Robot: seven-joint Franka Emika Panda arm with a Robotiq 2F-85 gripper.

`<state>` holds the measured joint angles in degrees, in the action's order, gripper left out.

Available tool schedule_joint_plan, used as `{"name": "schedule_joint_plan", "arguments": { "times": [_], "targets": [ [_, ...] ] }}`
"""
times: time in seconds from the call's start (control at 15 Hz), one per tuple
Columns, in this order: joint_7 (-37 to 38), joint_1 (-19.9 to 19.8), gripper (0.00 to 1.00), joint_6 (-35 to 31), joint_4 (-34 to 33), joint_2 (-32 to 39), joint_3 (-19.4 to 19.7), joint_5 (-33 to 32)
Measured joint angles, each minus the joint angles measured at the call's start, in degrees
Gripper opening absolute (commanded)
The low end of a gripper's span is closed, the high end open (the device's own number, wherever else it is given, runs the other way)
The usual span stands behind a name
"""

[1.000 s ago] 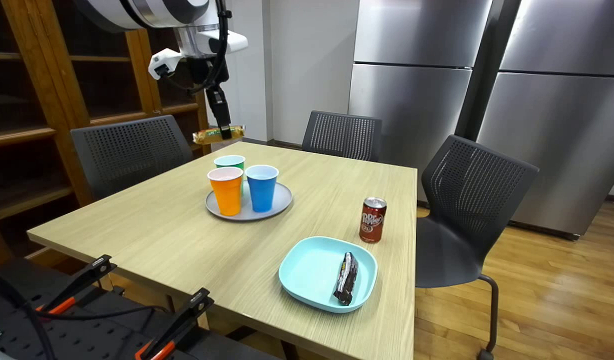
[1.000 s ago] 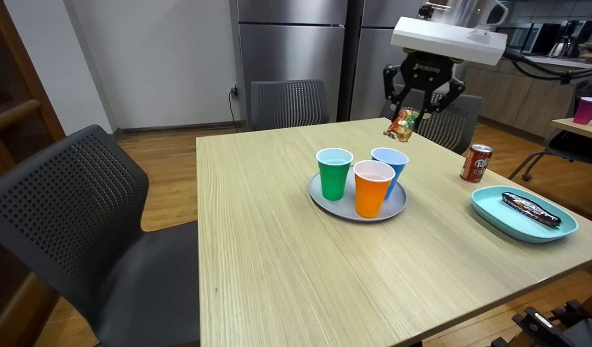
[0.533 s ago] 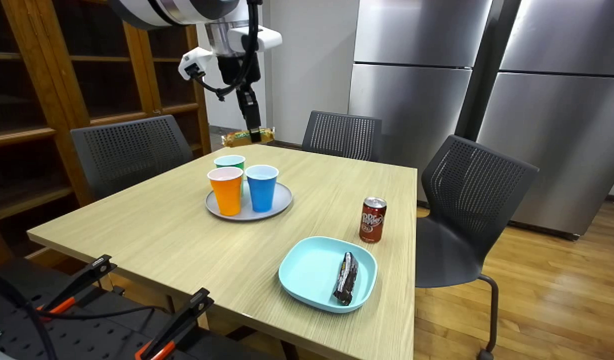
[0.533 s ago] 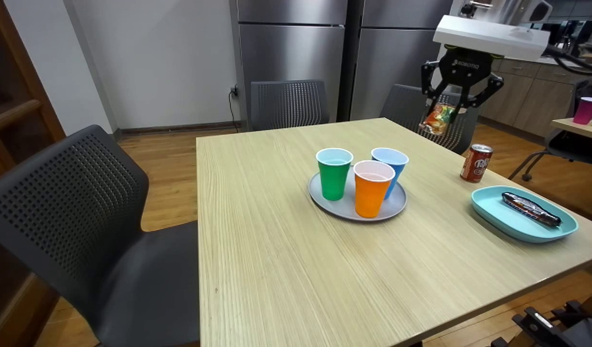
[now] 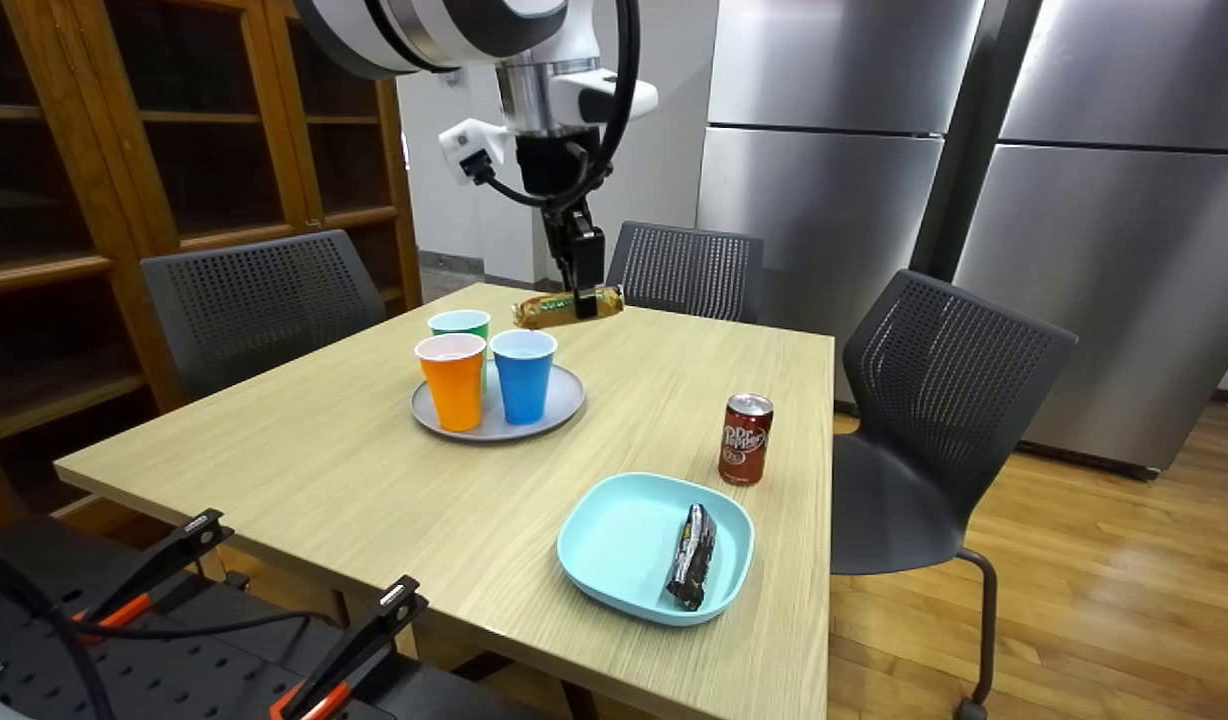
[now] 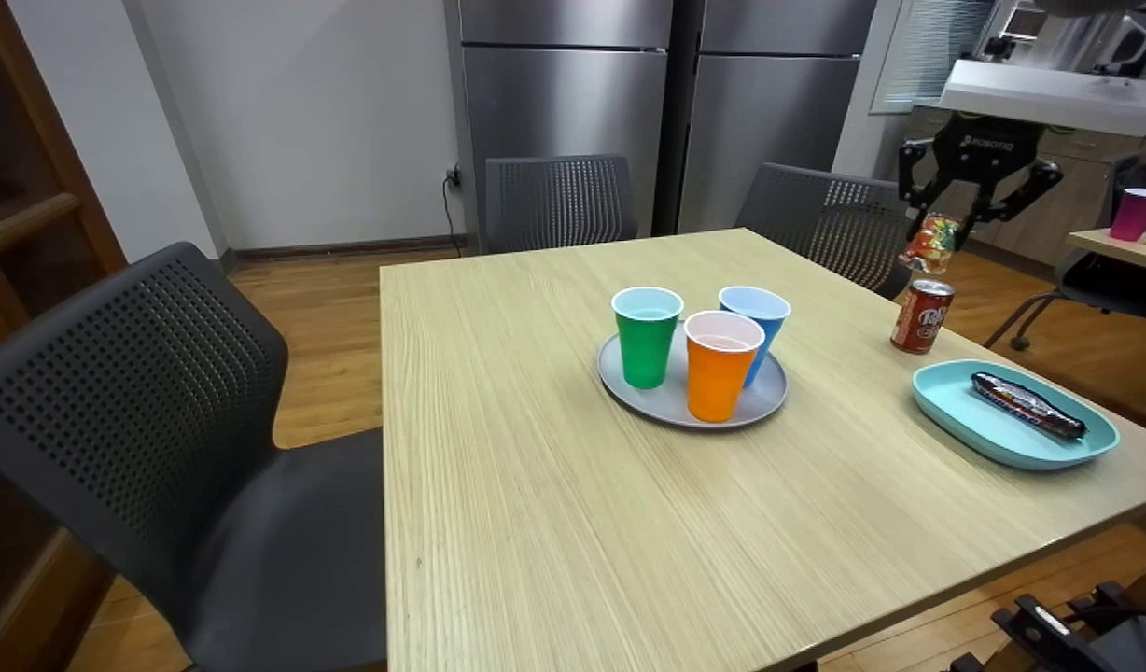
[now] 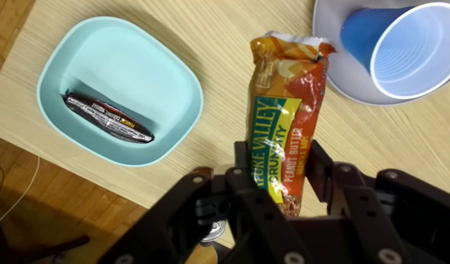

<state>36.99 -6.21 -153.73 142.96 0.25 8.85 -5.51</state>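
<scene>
My gripper (image 7: 278, 161) is shut on a granola bar (image 7: 283, 110) in an orange, green and yellow wrapper, pinched across its width. In both exterior views the bar (image 5: 549, 311) hangs above the table, clear of its surface. A teal dish (image 7: 129, 69) lies to the left in the wrist view, with a dark wrapped bar (image 7: 107, 119) inside it. Near that dish stands a red-brown soda can (image 5: 745, 440); in the wrist view the fingers mostly cover it, leaving part of its lid (image 7: 214, 231) visible.
A grey plate (image 5: 567, 400) carries an orange cup (image 5: 454, 390), a blue cup (image 5: 524, 385) and a green cup (image 6: 644, 350), all upright. Dark chairs (image 5: 959, 380) surround the wooden table (image 5: 374, 500). Clamps (image 5: 354, 640) sit by its near edge.
The gripper, carrying the granola bar, has moved right in both exterior views, from beyond the cups toward the can's side. It hangs a little lower. The dish, cups and can have stayed put.
</scene>
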Motion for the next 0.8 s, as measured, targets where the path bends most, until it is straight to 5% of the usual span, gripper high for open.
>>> {"name": "schedule_joint_plan", "arguments": {
  "times": [0.8],
  "targets": [
    [-21.27,-4.39,0.16,-0.41,-2.51,12.51,4.55,2.71]
  ]
}}
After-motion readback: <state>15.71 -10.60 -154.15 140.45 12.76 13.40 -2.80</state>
